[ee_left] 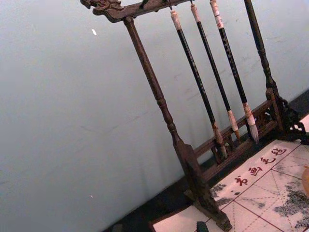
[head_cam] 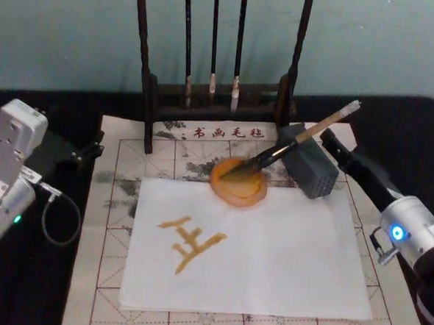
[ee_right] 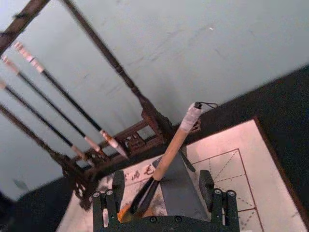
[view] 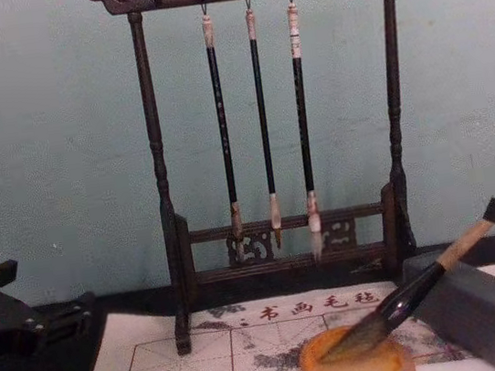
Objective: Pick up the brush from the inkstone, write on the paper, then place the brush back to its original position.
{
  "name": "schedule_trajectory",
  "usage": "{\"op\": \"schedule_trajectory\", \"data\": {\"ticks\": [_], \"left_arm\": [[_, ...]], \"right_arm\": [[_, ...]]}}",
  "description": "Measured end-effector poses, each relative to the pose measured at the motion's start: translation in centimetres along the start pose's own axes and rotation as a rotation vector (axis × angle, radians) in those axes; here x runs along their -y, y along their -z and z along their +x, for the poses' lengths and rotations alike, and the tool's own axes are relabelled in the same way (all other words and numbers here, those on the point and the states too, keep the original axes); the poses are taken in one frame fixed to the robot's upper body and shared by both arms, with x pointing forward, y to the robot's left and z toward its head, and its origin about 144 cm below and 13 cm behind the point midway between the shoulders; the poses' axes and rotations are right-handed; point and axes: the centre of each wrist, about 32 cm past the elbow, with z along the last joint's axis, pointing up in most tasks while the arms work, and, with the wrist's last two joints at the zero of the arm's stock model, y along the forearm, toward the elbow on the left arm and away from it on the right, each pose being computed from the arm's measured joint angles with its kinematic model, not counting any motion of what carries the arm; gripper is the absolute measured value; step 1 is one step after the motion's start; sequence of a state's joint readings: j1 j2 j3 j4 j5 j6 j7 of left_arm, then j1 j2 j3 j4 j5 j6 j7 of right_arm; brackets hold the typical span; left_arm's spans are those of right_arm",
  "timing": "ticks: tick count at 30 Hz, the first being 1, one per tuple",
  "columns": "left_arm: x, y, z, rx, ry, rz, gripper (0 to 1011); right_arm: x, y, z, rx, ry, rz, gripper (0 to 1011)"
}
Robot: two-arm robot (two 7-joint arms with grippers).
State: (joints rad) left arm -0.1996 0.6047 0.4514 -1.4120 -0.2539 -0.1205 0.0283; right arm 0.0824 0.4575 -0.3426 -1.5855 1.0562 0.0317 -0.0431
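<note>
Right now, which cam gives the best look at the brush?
Head view: the whole brush shows, bristles in the inkstone, shaft leaning on the grey block. Chest view shows it side-on, its top end at the frame edge. Right wrist view shows the shaft close up, the tip partly hidden.

Calligraphy desk; brush rack (view: 268, 136); gridded felt mat (head_cam: 117, 223).
</note>
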Motion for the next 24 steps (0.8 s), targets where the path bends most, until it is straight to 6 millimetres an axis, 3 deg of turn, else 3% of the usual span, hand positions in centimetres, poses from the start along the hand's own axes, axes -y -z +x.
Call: {"op": "schedule_trajectory", "data": {"ticks": [13,24], "left_arm": [[0.0,0.0,0.0,0.0,0.0,0.0,1001],[0.0,0.0,0.0,0.0,0.0,0.0,1001]], "right_arm": [[2.5,2.0,-0.1,0.4,-0.076,0.027,1002],[3.1,4.0,0.7,0.625,-0.086,0.062,1002]]}}
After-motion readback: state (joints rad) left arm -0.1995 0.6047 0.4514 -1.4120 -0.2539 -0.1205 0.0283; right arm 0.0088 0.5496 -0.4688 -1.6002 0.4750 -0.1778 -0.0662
